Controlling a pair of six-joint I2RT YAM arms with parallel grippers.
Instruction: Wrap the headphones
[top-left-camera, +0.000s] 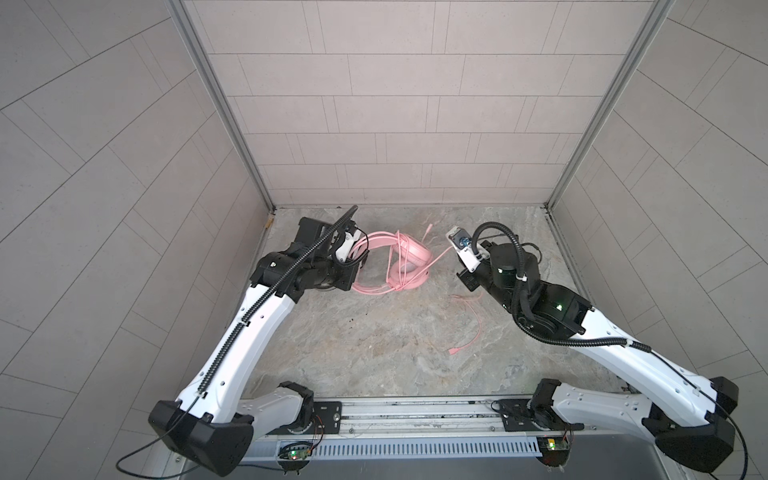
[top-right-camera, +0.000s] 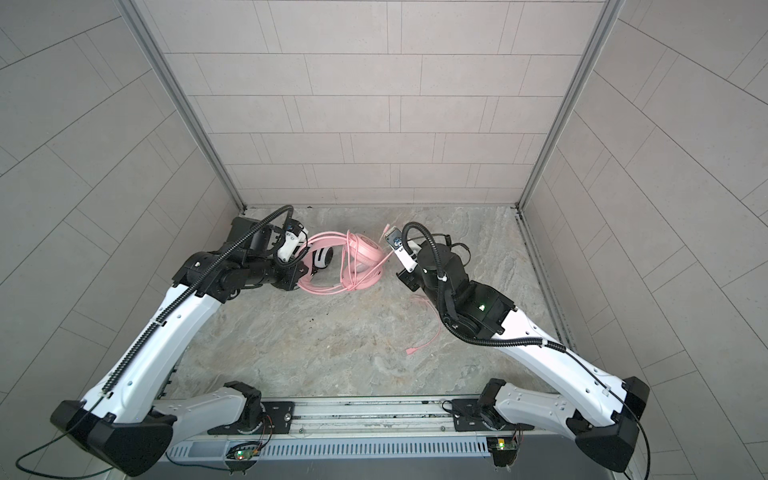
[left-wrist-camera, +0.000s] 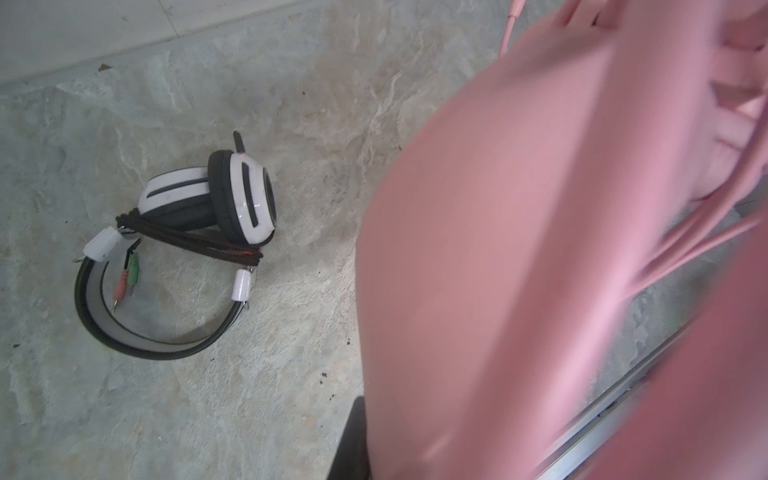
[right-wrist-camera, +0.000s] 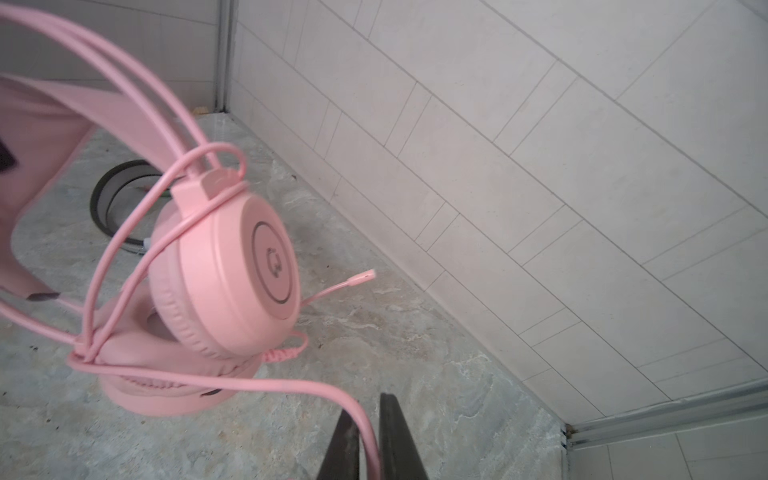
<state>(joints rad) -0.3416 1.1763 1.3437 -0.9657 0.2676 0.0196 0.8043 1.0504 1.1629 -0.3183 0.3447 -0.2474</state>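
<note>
The pink headphones (top-left-camera: 413, 255) (top-right-camera: 365, 253) (right-wrist-camera: 232, 266) hang tilted at the back of the table, lower ear cup held clear above it. My left gripper (top-left-camera: 358, 261) (top-right-camera: 305, 266) is shut on their headband, which fills the left wrist view as a pink blur (left-wrist-camera: 519, 249); one dark finger (left-wrist-camera: 353, 440) shows beside it. Pink cable (right-wrist-camera: 137, 232) is looped round the cups and band. My right gripper (top-left-camera: 462, 277) (right-wrist-camera: 368, 401) is shut on that cable. The white-and-black headphones (left-wrist-camera: 232, 199) (top-right-camera: 322, 257) lie on the table under the pink band, black cable wound round them.
The cable's loose tail (top-left-camera: 473, 320) trails on the marble table (top-left-camera: 374, 353) to a plug (top-left-camera: 453, 351) near the right arm. Tiled walls (top-left-camera: 374, 124) close in the back and both sides. A metal rail (top-left-camera: 415, 415) runs along the front edge.
</note>
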